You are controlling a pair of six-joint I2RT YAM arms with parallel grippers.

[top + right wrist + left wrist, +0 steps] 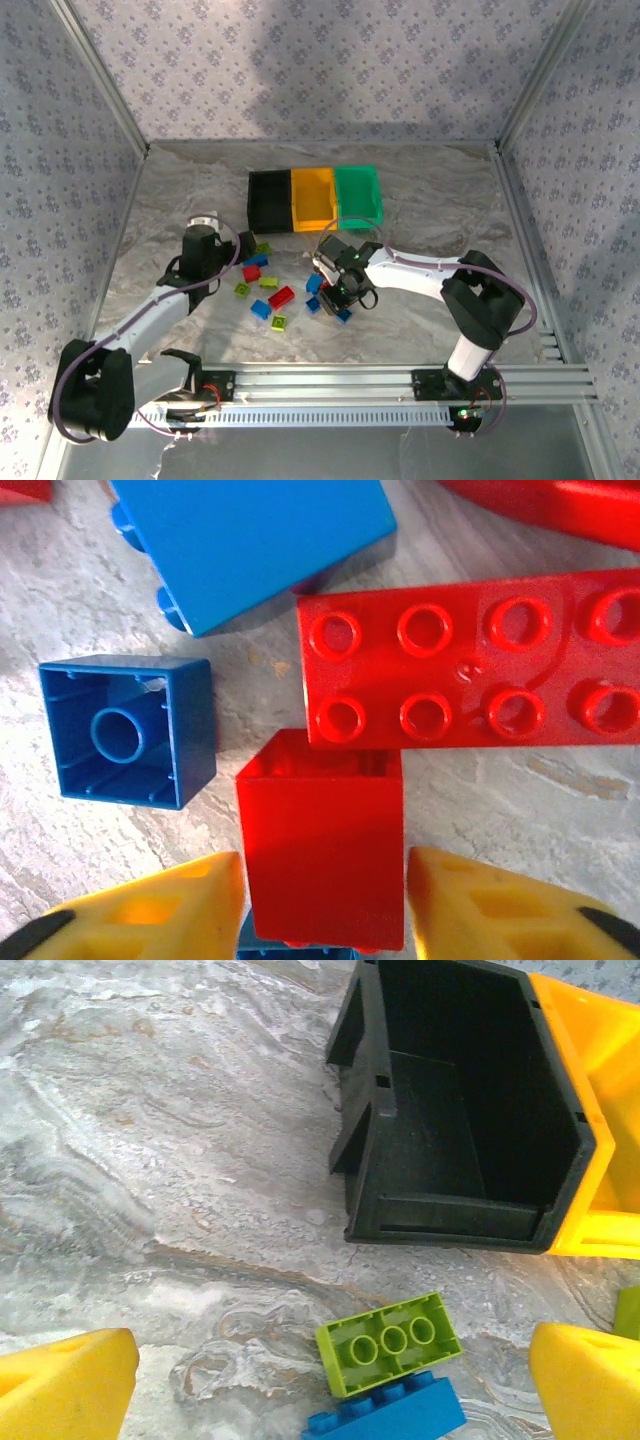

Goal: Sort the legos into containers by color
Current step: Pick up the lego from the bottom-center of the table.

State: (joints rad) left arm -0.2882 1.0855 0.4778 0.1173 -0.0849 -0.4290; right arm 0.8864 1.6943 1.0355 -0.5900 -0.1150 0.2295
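**A:** What is the right gripper doing down on the marbled table?

**B:** Its 2 yellow fingers are closing in on the red square brick, 1 pad beside each side wall. The grip isn't made yet, so I can't judge how firm it will be.

**A:** How should the lift go?

**B:** Straight up, I'd say. The red 2x4 brick touches the square brick's far edge, and a sideways pull would likely drag it. The big blue brick lies beyond that and out of the way. The upturned blue square brick sits just beside the left finger, apart from it. Something small and blue peeks out under the red brick's near edge. The red brick may be perched on it and could tip, so squeeze fully before rising.

**A:** And the left gripper?

**B:** Jaws wide apart, holding nothing. It hovers over a lime brick that leans on a blue brick, near the black bin.

**A:** What is in the containers?

**B:** There are 3 joined in a row. The black bin's floor looks bare from the left wrist. From above I can make out no brick in the orange bin or the green bin, though they are small in that view. None is red, so where red belongs is a guess. The loose bricks lie on the table, nearer the arms than the bins.
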